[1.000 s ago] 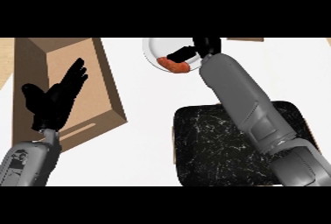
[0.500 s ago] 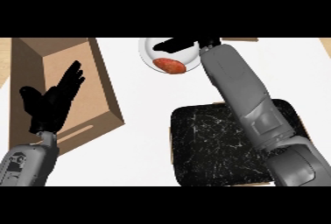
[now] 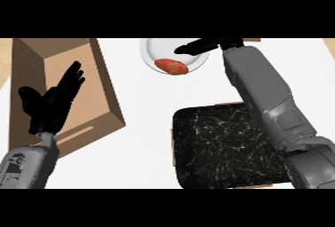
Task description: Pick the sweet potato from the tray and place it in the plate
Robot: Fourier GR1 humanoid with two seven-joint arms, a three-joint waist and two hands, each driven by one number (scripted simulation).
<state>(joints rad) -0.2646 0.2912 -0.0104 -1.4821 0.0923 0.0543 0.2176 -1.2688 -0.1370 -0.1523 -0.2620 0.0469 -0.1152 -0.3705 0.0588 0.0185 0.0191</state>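
Noting white counter (image 3: 137,146) running under everything, near to far

Logging right forearm (image 3: 262,88) next in size, grey, slanting from near right up toward far centre, passing over the right edge of the tray (image 3: 222,146)

Marking tray as black and speckled, sitting near centre-right, carrying nothing visible

Recording brown box (image 3: 39,57) along the left side, open at the top, well apart from tray and plate

Spotting left hand (image 3: 52,104) resting over the box at left, fingers straight and spread wide, holding nothing

Placing white plate (image 3: 153,48) at far centre, just beyond the tray

Finding right hand (image 3: 203,45) hovering over the plate's far right part, fingers straight and reaching leftward, closing on nothing, standing apart from the sweet potato (image 3: 171,66)

Locating sweet potato in the plate, lying at its near edge; not telling whether any part is overhanging the rim

Judging the placing as done or all but done, with clearing the hand as the step in hand. Doing it well probably meaning: lifting the right hand upward first, then drawing it back toward near right along the forearm's own line, leaving fingers straight and passing on the far side of the potato, avoiding any brush that might be nudging it off the near rim

Reading the potato's long axis as running mostly left to right, tipping from far left down to near right; not telling which end is the narrower, so not calling a pointing end
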